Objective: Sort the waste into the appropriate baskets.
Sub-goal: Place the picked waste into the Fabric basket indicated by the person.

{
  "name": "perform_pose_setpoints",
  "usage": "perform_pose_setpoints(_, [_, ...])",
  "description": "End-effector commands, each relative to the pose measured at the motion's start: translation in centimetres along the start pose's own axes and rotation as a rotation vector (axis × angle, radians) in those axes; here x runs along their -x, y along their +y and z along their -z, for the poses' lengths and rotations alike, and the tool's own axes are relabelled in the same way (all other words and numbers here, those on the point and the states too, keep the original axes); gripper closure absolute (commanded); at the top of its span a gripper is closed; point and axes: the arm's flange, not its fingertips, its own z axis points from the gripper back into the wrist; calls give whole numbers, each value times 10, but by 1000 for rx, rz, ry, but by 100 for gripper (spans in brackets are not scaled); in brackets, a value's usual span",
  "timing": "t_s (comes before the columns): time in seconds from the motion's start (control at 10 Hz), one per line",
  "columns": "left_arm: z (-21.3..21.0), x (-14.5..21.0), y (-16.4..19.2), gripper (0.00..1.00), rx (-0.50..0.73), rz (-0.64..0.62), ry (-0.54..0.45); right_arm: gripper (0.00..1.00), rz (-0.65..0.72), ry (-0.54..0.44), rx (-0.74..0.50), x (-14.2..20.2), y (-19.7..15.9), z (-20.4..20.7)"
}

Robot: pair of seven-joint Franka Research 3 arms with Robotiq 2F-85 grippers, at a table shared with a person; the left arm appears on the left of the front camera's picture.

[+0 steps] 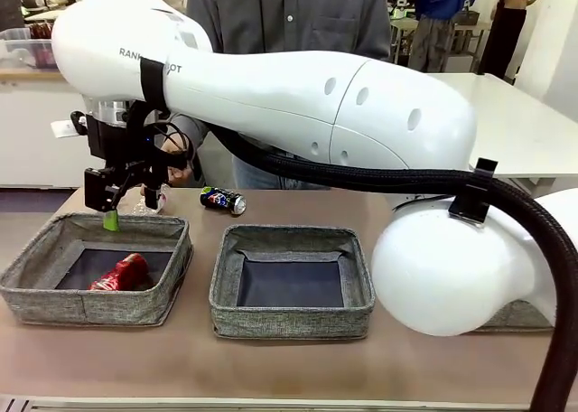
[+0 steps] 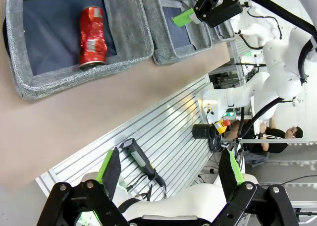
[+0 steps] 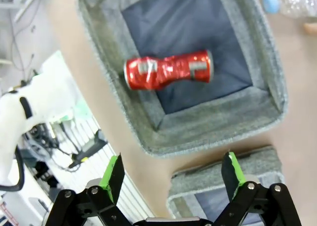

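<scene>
1. The right arm (image 1: 298, 96) reaches across the counter (image 1: 181, 362) from the robot's right side to the left basket (image 1: 54, 305).
2. The right jaws stand open and grip nothing. Their green pads (image 3: 113, 172) are spread well apart and hang above the left basket.
3. The red can (image 1: 120, 273) lies on its side on the dark floor of the left basket. It is dented at the middle. It sits below the right jaws and apart from them.
4. The left jaws stand open and grip nothing. Their green pads (image 2: 110, 166) are raised off the counter, on the robot's side of its near edge, above a ribbed metal frame (image 2: 168, 127).
5. The middle basket (image 1: 289, 323) stands just beside the left basket, on the robot's right of it.
6. The third basket (image 1: 517, 318) stands further to the right, mostly hidden behind the right arm.
7. The dark can (image 1: 222, 200) lies on its side on the counter, behind the gap between the left and middle baskets.
8. A clear bottle (image 3: 292, 0) with a blue cap lies on the counter just beyond the far wall of the left basket.
9. A person (image 1: 289, 14) in a grey shirt stands at the far side of the counter.
</scene>
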Motion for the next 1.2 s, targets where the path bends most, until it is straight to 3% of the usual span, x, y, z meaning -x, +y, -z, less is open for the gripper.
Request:
perform_pose_setpoints(0.0, [1,-2,-1,0,0,-15,-15,0,3,25,3,-113,-13,-40])
perform_pose_setpoints(0.4, [1,-2,-1,0,0,-15,-15,0,12,-9,-48,-93,-12,-60])
perform_pose_setpoints(0.6, [1,-2,-1,0,0,-15,-15,0,41,-10,-65,-39,-11,-78])
perform_pose_setpoints(0.7, [1,-2,-1,0,0,-15,-15,0,150,77,-41,-3,-12,-81])
perform_pose_setpoints(0.8, [1,-2,-1,0,0,-15,-15,0,190,78,-31,30,-11,-89])
perform_pose_setpoints(1.1, [1,-2,-1,0,0,-15,-15,0,403,-71,13,131,-5,-115])
